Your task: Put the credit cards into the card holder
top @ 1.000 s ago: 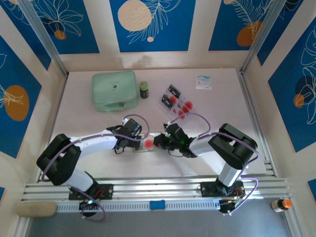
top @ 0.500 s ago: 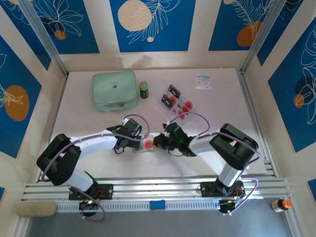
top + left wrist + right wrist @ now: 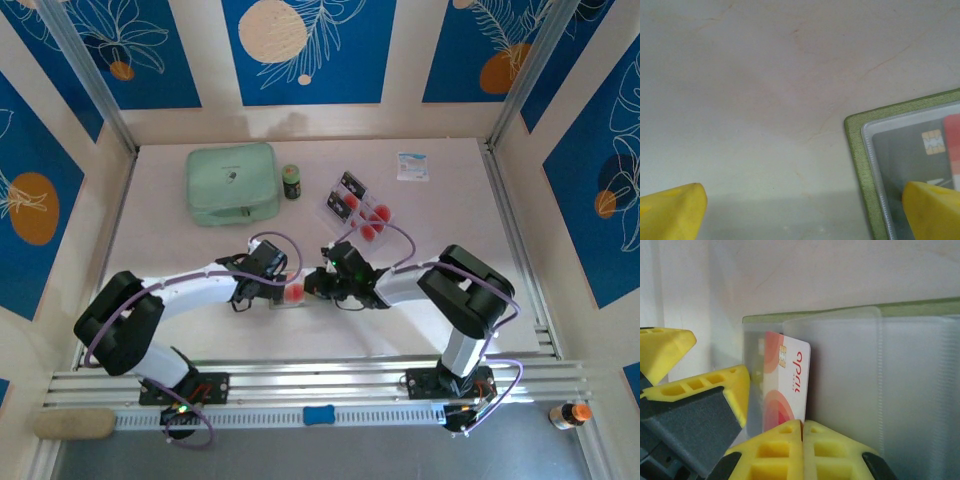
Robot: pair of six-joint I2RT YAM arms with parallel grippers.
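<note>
The olive-green card holder [image 3: 290, 301] lies open on the table between my two grippers. My left gripper [image 3: 802, 215] is open and low over the holder's corner [image 3: 860, 165], with one fingertip [image 3: 935, 210] over a clear sleeve that has a card in it. My right gripper [image 3: 802, 440] is shut on a credit card [image 3: 790, 385], which lies nearly flat, partly inside a clear sleeve [image 3: 890, 380]. More credit cards [image 3: 362, 208] lie in the clear tray [image 3: 335, 205] behind. From above, the left gripper [image 3: 278, 285] and right gripper [image 3: 312, 287] nearly meet.
A large mint-green zip case [image 3: 232, 183] sits at the back left with a small dark bottle [image 3: 291, 181] beside it. A white packet [image 3: 412, 166] lies at the back right. The left gripper's finger [image 3: 705, 400] stands close beside the held card.
My right gripper has shifted slightly left toward the card holder with the card. The left arm has stayed put.
</note>
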